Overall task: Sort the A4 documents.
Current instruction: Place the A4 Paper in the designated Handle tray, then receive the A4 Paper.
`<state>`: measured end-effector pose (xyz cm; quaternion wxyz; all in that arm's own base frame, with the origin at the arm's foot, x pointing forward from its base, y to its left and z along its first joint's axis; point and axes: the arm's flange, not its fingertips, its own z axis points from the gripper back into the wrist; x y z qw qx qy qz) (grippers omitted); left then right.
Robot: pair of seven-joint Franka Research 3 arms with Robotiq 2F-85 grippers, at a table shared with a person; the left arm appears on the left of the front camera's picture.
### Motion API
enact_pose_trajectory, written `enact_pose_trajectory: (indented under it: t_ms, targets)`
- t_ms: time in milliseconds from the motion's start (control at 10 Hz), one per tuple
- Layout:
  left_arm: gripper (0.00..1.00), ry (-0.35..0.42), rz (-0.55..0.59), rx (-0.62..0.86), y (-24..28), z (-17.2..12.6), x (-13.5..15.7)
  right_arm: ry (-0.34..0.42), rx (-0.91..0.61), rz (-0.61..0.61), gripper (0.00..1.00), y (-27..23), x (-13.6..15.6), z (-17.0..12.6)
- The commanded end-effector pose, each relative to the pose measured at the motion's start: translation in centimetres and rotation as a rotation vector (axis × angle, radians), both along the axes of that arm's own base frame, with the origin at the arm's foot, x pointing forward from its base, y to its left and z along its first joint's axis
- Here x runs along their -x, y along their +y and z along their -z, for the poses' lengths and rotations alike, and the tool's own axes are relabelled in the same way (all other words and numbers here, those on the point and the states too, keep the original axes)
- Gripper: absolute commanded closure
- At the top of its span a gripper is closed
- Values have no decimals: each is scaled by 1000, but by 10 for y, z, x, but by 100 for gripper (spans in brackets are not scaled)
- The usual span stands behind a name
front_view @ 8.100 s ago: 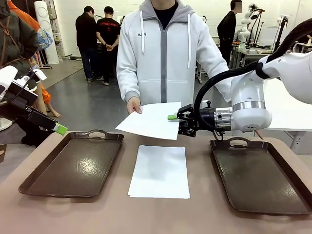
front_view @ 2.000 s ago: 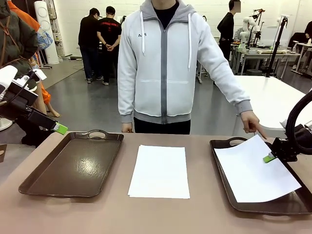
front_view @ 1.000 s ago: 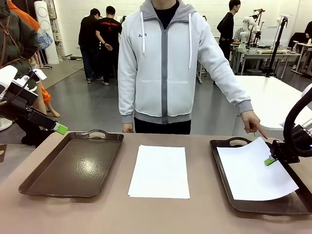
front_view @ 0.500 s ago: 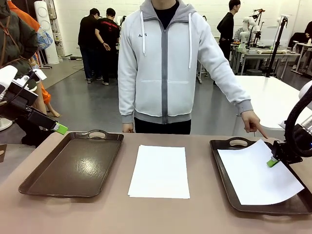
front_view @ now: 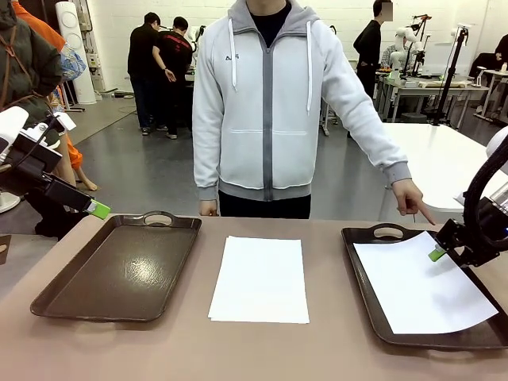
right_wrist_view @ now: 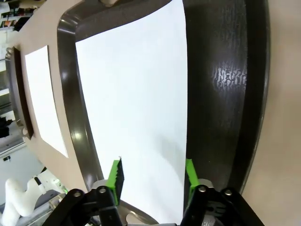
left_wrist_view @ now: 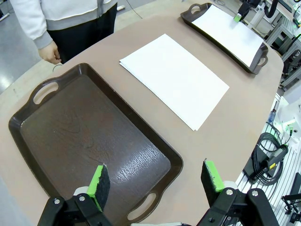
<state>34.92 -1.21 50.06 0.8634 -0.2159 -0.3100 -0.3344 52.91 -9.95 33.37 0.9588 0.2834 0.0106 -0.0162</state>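
The person's hand (front_view: 411, 198) crowds my right gripper (front_view: 438, 253) near the right tray's (front_view: 355, 270) far corner; the left tray's (front_view: 119, 270) floor lies bare.

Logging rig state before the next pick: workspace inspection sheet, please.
Surface: tan table, flat.
Job's things: one A4 sheet lying in the right tray; centre stack on the table between the trays; left tray holds no paper.
Clutter: nothing seen.
Grippers: right gripper open, above the sheet; left gripper open, above the left tray.
Cables: black hose along the right arm; coiled cable off the table's edge.
Surroundings: person at the far side, hand pointing towards the right tray; other people farther off.
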Motion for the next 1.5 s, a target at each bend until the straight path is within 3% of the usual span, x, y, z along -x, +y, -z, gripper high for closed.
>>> enact_pose_trajectory:
  t_ms: [0,100,200,1400]
  targets:
    - [0,-6,17,9,2,2,-1,12,83,34,19,2,12,-6]
    - [0,-6,17,9,2,2,-1,8,104,47,3,1,16,-10]
    - [0,-6,17,9,2,2,-1,6,113,57,0,0,21,-12]
    - [0,-6,17,9,2,2,-1,-8,84,43,0,-4,22,-16]
